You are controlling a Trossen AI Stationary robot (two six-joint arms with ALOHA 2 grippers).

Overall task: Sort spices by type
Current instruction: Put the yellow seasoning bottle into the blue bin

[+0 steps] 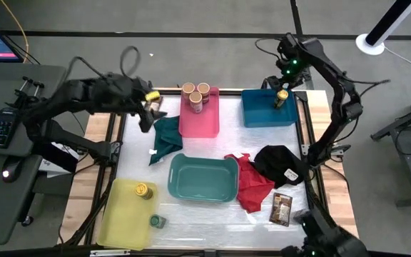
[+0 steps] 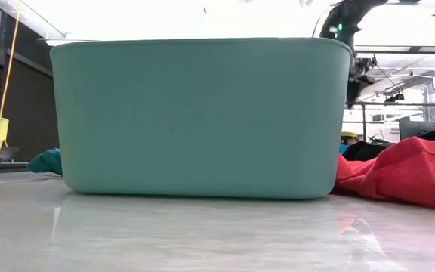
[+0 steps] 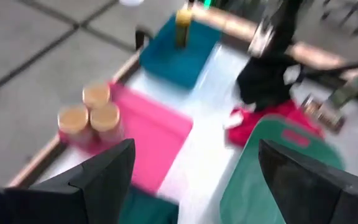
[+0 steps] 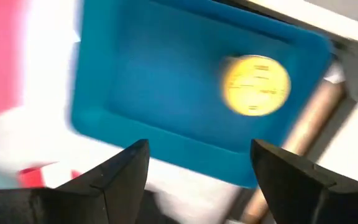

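My right gripper (image 1: 278,83) (image 4: 197,149) hangs open over the blue bin (image 1: 268,108) at the table's far right. A yellow-lidded jar (image 1: 282,98) (image 4: 255,85) stands upright in that bin. My left gripper (image 1: 146,118) (image 3: 194,149) is open over the table's far left, beside the dark green cloth (image 1: 166,135), with nothing between its fingers. Three tan-lidded jars (image 1: 196,95) (image 3: 89,112) stand at the far end of the pink bin (image 1: 200,114). Another yellow-lidded jar (image 1: 143,190) sits in the yellow bin (image 1: 123,214). A green-lidded jar (image 1: 157,222) stands at that bin's near right corner. A brown packet (image 1: 282,209) lies flat near the right edge.
The teal bin (image 1: 203,177) (image 2: 202,113) sits in the middle of the table. A red cloth (image 1: 252,184) and a black cloth (image 1: 280,163) lie to its right. A small yellow-topped thing (image 1: 151,95) shows by the left wrist. Bare table lies near the front edge.
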